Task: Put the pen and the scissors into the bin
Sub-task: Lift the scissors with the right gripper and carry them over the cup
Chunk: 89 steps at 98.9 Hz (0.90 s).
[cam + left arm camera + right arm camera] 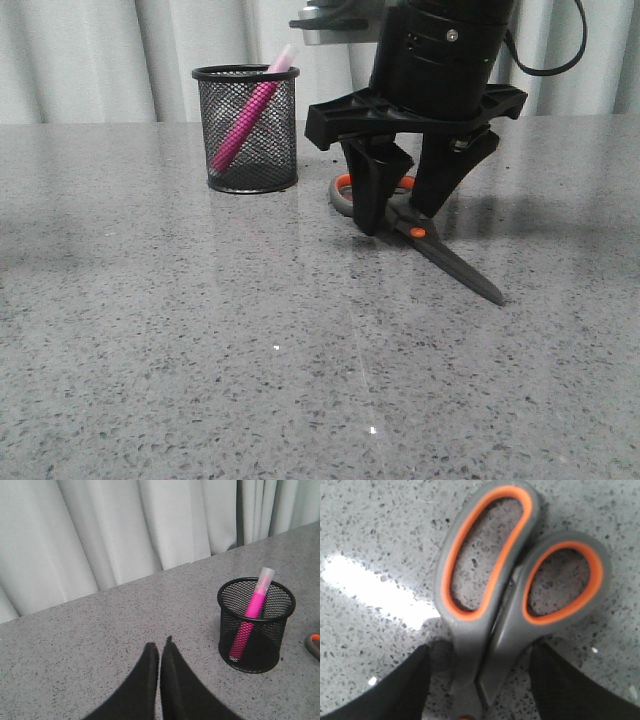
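- Slim bright pink pen with whitish cap (252, 112) is already in the small black wire-mesh cup, the bin (245, 130); it leans inside, cap poking over the rim. Half the job done, I judge.
- Step in hand: the pick-up of the dark grey scissors with orange-lined handles (420, 232), which lie flat on the grey speckled stone desk (200, 350), right of the bin and close to it, blades pointing toward the near right.
- My right claw (400, 205) is down over the scissors, fingers spread wide to either side of the neck just below the handle loops; not clamped.
- My left claw (160, 655) is pressed shut on nothing, hanging well left of the bin, idle.
- Next, as I read it: pinch the neck, lift clear, swing to the bin, drop blades-first beside the pen. Risk: the scissors pivot in the grip.
- Desk glossy, reflective; pale pleated curtain (125, 525) along the far edge.
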Each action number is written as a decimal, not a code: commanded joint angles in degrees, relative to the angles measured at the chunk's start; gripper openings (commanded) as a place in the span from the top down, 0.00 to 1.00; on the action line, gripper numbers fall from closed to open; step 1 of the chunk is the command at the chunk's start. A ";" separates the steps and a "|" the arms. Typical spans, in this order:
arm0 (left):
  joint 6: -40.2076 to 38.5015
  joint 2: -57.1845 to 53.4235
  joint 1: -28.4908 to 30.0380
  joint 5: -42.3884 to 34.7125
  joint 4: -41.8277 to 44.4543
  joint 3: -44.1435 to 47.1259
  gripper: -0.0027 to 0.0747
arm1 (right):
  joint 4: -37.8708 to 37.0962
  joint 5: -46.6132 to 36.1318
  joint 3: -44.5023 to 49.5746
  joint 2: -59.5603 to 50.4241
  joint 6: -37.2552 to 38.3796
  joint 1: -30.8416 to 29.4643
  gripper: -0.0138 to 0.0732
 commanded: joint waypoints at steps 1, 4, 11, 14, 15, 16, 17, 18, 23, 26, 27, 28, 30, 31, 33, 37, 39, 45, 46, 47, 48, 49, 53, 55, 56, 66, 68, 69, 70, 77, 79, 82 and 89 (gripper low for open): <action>-0.68 -0.87 0.19 -0.50 -2.00 -1.53 0.99 | -0.54 -1.90 -2.07 -1.89 0.01 0.03 0.39; -0.68 -0.87 0.19 -0.50 -2.00 -1.53 0.99 | -0.54 -1.78 -2.07 -1.71 0.01 0.03 0.39; -0.68 -0.87 0.19 -0.50 -2.00 -1.53 0.99 | -0.54 -1.41 -2.07 -1.12 0.01 0.03 0.39; -0.68 -0.87 0.19 -0.50 -2.00 -1.53 0.99 | -0.54 -1.25 -2.07 -0.98 0.01 0.03 0.40; -0.68 -0.87 0.19 -0.50 -2.00 -1.53 0.99 | -0.54 -1.25 -2.07 -0.84 0.01 0.03 0.41; -0.68 -0.87 0.19 -0.50 -2.00 -1.53 0.99 | -0.54 -1.15 -2.07 -0.84 0.01 0.03 0.42; -0.68 -0.87 0.19 -0.50 -2.00 -1.53 0.99 | -0.54 -1.11 -2.07 -0.70 0.01 0.03 0.43; -0.68 -0.87 0.19 -0.50 -2.00 -1.53 0.99 | -0.54 -1.00 -2.07 -0.71 0.01 0.03 0.44; -0.68 -0.87 0.19 -0.50 -2.00 -1.53 0.99 | -0.54 -0.87 -2.07 -0.71 0.01 0.03 0.52; -0.68 -0.87 0.19 -0.50 -2.00 -1.53 0.99 | -0.54 -0.75 -2.07 -0.69 0.01 0.03 0.60; -0.68 -0.87 0.19 -0.50 -2.00 -1.53 0.99 | -0.54 -0.75 -2.07 -0.69 0.01 0.03 0.62; -0.68 -0.87 0.19 -0.50 -2.00 -1.53 0.99 | -0.54 -0.64 -2.07 -0.69 0.01 0.03 0.64; -0.68 -0.87 0.19 -0.50 -2.00 -1.53 0.99 | -0.54 -0.50 -2.07 -0.69 0.01 0.03 0.69; -0.68 -0.87 0.19 -0.50 -2.00 -1.53 0.99 | -0.54 -0.50 -2.07 -0.69 0.01 0.03 0.73; -0.68 -0.87 0.19 -0.50 -2.00 -1.53 0.99 | -0.54 -0.34 -2.07 -0.69 0.01 0.03 0.78; -0.68 -0.87 0.19 -0.50 -2.00 -1.53 0.99 | -0.54 0.10 -2.07 -0.69 -0.13 0.03 0.86; -0.68 -0.87 0.19 -0.50 -2.00 -1.53 0.99 | -0.54 0.26 -2.07 -0.69 -0.48 0.03 0.91; -0.68 -0.87 0.19 -0.50 -2.00 -1.53 0.99 | -0.54 0.37 -2.07 -0.69 -0.71 0.03 0.93; -0.68 -0.87 0.19 -0.50 -2.00 -1.53 0.99 | -0.54 0.37 -2.07 -0.69 -0.71 0.03 0.93; -0.68 -0.87 0.19 -0.50 -2.00 -1.53 0.99 | -0.54 0.37 -2.07 -0.69 -0.71 0.03 0.93; -0.68 -0.87 0.19 -0.50 -2.00 -1.53 0.99 | -0.54 0.27 -2.07 -0.69 -0.71 0.03 0.93; -0.68 -0.87 0.19 -0.50 -2.00 -1.53 0.99 | -0.54 0.12 -2.07 -0.69 -0.71 0.03 0.93; -0.68 -0.87 0.19 -0.50 -2.00 -1.53 0.99 | -0.54 -0.29 -2.07 -1.09 -0.71 0.03 0.93; -0.68 -0.87 0.19 -0.50 -2.00 -1.53 0.99 | -0.54 -0.62 -2.07 -1.40 -0.71 0.03 0.93; -0.68 -0.87 0.19 -0.50 -2.00 -1.53 0.99 | -0.54 -0.88 -2.07 -1.51 -0.71 0.03 0.93; -0.68 -0.87 0.19 -0.50 -2.00 -1.53 0.99 | -0.54 -3.99 -1.78 -4.84 -0.71 0.03 0.92; -0.68 -0.87 0.19 -0.50 -2.00 -1.53 0.99 | -0.39 -5.20 -1.37 -5.83 -0.71 0.03 0.92; -0.68 -0.87 0.19 -0.50 -2.00 -1.53 0.99 | -0.39 -5.67 -1.07 -6.18 -0.71 0.03 0.92; -0.68 -0.87 0.19 -0.50 -2.00 -1.53 0.99 | -0.39 -6.70 -0.89 -6.55 -0.71 0.03 0.92; -0.68 -0.87 0.19 -0.50 -2.00 -1.53 0.99 | -0.39 -14.30 1.82 -10.91 -0.71 0.03 0.92; -0.68 -0.87 0.19 -0.50 -2.00 -1.53 0.99 | -0.16 -17.26 2.91 -12.35 -0.71 0.03 0.92; -0.68 -0.87 0.19 -0.50 -2.00 -1.53 0.99 | 0.27 -21.54 4.51 -14.81 -0.71 0.03 0.93; -0.68 -0.87 0.19 -0.50 -2.00 -1.53 0.99 | 1.81 -32.89 8.72 -19.13 -0.71 0.03 0.93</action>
